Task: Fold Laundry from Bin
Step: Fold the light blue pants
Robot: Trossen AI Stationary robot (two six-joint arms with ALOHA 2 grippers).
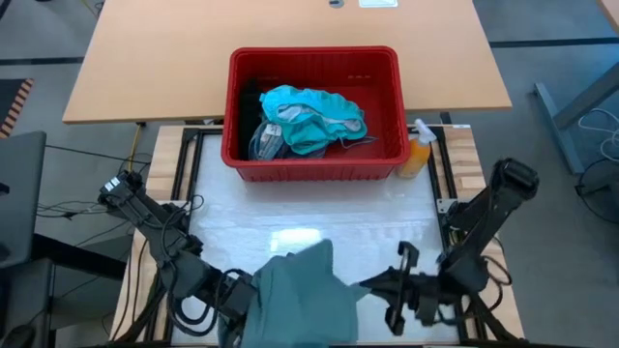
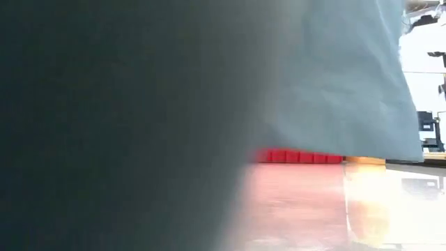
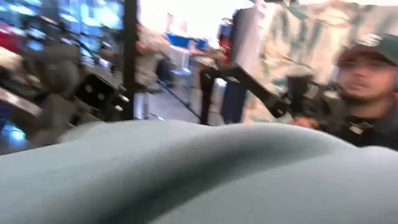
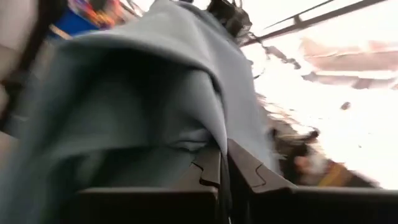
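Observation:
A dull grey-green garment (image 1: 300,295) is held up over the table's near edge between my two grippers. In the low view it hangs as a curtain (image 2: 334,84) in front of the red bin (image 2: 300,156). My left gripper (image 1: 242,293) is at the garment's left side, with its fingers buried under cloth in the left wrist view. My right gripper (image 1: 366,285) is at the garment's right side, shut on cloth (image 4: 219,163). The bin (image 1: 314,169) stands at the table's far side and holds teal garments (image 1: 309,116) and a black one. My left gripper meets the garment's left side (image 1: 253,290), coming from the table's left. The cloth covers the fingers, so the part and the kind of hold do not show. The garment is up off the table there. My right gripper pinches a bunched fold of the garment's right side (image 4: 208,140) between its two shut fingers. The fingers come about level from the table's right. The cloth rises over them and spreads away toward the left arm, lifted off the table.
An orange spray bottle (image 1: 418,155) stands just right of the bin. A shiny clear sheet (image 1: 309,208) covers the table between the bin and the garment. In the left wrist view a person (image 3: 367,81) shows beyond the table, behind my right arm (image 3: 292,93).

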